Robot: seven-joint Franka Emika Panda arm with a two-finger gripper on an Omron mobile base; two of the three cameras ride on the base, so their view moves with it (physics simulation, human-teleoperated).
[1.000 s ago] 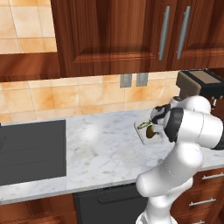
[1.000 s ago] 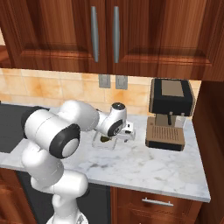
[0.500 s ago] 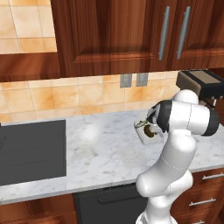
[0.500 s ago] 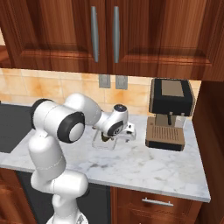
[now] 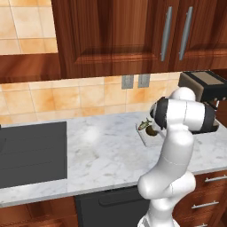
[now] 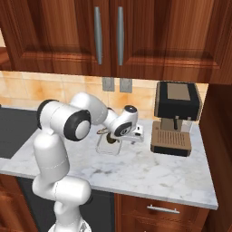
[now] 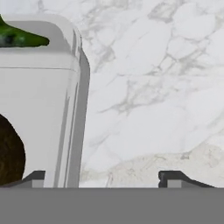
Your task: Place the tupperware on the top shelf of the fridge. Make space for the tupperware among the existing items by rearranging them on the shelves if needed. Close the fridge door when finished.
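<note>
white tupperware rim between wide-spread fingers, on marble counter.

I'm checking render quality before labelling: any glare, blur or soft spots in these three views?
Left base view: a soft bright glare patch on the marble counter, otherwise sharp. Right base view: evenly lit, with a faint shadow under the coffee machine. Hand view: very close, so the tupperware wall and green fish look soft-edged; the pincer tips are crisp.
</note>
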